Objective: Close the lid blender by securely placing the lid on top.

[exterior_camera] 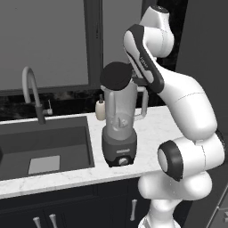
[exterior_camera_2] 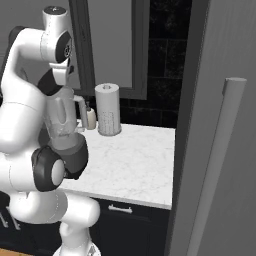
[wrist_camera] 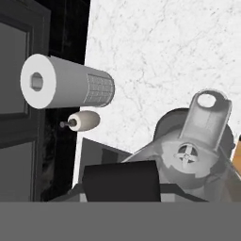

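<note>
flat round matte black lid [exterior_camera: 116, 76] tilting over tall clear blender jar [exterior_camera: 119, 116] mouth | two-finger gripper: hidden behind lid, grip state being impossible to tell

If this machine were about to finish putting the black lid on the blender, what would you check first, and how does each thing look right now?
1. Lid over the jar's mouth: ok, though it sits tilted, not flat.
2. Lid fully seated: not ok; the hand view looks down into the open jar at the blades.
3. Blender upright on the counter: ok.
4. Gripper holding the lid: cannot tell; the fingers are hidden behind the lid and arm.
5. Soap bottle and paper towel roll out of the way: ok, both stand apart behind the blender.
</note>
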Robot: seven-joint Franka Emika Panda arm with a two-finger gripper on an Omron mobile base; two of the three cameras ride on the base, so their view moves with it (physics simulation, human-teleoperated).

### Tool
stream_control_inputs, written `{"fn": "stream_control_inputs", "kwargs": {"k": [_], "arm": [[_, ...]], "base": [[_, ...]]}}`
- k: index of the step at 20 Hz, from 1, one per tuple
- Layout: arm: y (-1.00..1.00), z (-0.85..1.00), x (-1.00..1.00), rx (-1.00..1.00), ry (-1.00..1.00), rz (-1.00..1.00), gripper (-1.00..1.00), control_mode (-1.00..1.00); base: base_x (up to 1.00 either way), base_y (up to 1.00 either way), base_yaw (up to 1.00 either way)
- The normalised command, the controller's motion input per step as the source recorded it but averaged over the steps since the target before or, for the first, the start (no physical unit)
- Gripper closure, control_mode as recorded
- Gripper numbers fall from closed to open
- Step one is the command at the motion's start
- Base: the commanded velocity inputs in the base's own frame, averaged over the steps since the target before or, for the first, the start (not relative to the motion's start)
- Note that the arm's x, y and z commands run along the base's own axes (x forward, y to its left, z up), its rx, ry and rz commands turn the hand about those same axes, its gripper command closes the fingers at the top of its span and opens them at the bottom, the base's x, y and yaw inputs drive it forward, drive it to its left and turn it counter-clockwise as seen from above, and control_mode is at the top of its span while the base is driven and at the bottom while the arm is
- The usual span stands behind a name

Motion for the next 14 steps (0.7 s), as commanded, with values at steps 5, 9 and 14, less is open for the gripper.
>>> {"fn": "stream_control_inputs", "kwargs": {"k": [5, 9, 14], "arm": [[0.0, -0.13, 0.0, 0.0, 0.07, 0.0, 1.0, -1.0], [0.0, -0.11, 0.0, 0.0, 0.11, 0.0, 1.0, -1.0], [0.0, -0.06, -0.32, 0.03, 0.11, 0.0, 1.0, -1.0]], "base": [[0.0, 0.0, 0.0], [0.0, 0.0, 0.0], [0.0, 0.0, 0.0]]}}
